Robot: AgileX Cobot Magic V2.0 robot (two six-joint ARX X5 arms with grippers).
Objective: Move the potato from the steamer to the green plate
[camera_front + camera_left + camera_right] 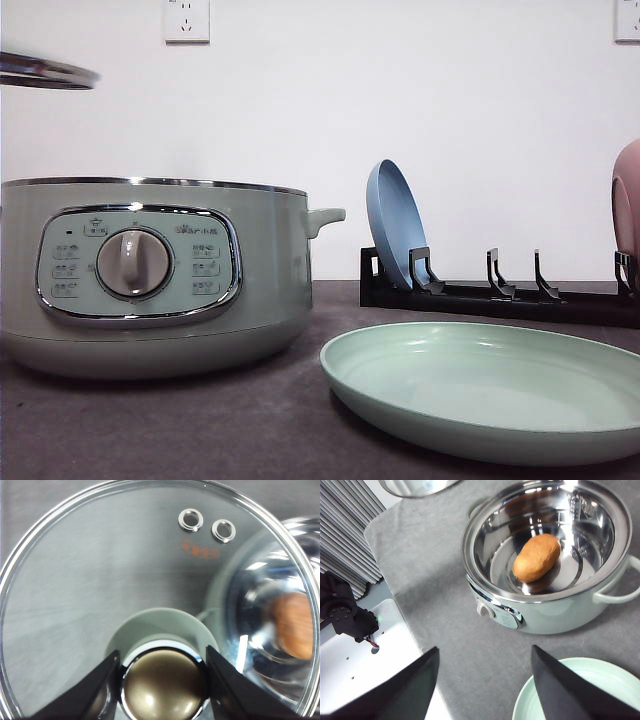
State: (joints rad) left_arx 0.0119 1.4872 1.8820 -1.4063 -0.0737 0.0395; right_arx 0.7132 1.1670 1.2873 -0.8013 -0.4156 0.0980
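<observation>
Left gripper (pixel 162 680), black fingers clamped on either side of the round bronze-sheened knob (pixel 162 690) of the clear glass lid (pixel 100 580), which hangs lifted off to the side of the pot; the lid's chrome edge shows at the upper left of the front view. Right gripper (pixel 485 685), black fingers spread wide apart and empty, poised over the grey table mat (pixel 445 605) between the pot and the plate. The smooth oval orange-brown potato (pixel 536 557) lies on the polished steel floor of the uncovered round pale green steamer (pixel 150 280), apart from the walls. The wide shallow mint-green plate (pixel 480 390) sits just beside the steamer, bare. Behind it, a black dish rack (pixel 500 295) holds an upright blue plate (pixel 395 225) and a pink plate (pixel 628 205). Risks, as judged: the smooth rounded potato may roll or squirt out of a pinch taken off-centre; fingers descending steeply may strike the chrome rim; a slackened left grip would drop the glass lid
</observation>
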